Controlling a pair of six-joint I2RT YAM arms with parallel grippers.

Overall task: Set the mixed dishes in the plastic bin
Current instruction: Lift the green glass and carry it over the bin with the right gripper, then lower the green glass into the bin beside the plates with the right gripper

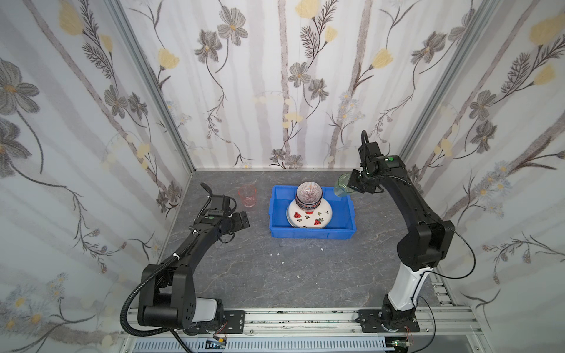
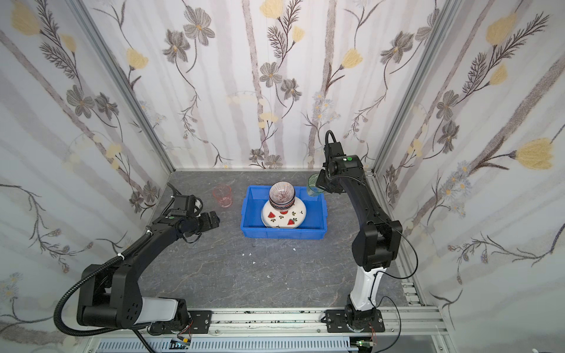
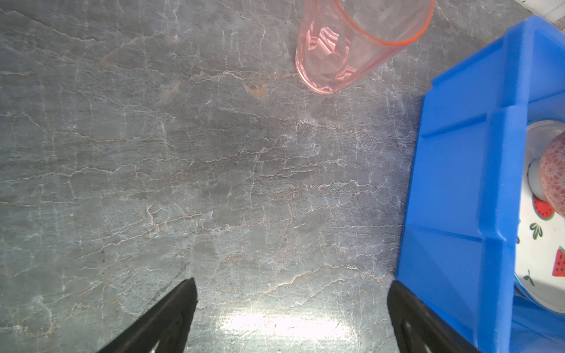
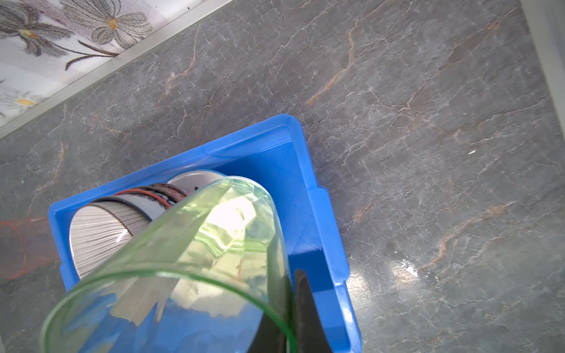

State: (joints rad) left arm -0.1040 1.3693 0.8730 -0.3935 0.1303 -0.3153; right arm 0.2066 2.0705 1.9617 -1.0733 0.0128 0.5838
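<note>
My right jaws are closed on the wall of the translucent green cup (image 1: 342, 185) (image 2: 313, 187) (image 4: 214, 244), near its rim. In the right wrist view one black finger (image 4: 302, 305) presses the outside of the wall, and the other is hard to make out through the plastic. I hold the cup tilted and clear of the worktop (image 1: 275, 269), above the far right corner of the blue bin (image 1: 312, 233) (image 2: 282, 233) (image 4: 305, 183). Inside the bin lies the white plate with watermelon slices (image 1: 308, 218) (image 2: 282, 219). On the far part of that plate is a stack of bowls, and the top one is a red-striped bowl (image 1: 308, 192) (image 2: 282, 192). I cannot tell how many bowls are under it. My left jaws stand wide open and hold nothing. They hover over bare worktop to the left of the bin (image 3: 452, 189), near its left wall but not touching it. The pink cup (image 1: 247, 196) (image 2: 222, 195) (image 3: 351, 45) stands upright on the worktop, outside the bin and just left of its far left corner, apart from the wall and from my left jaws.
</note>
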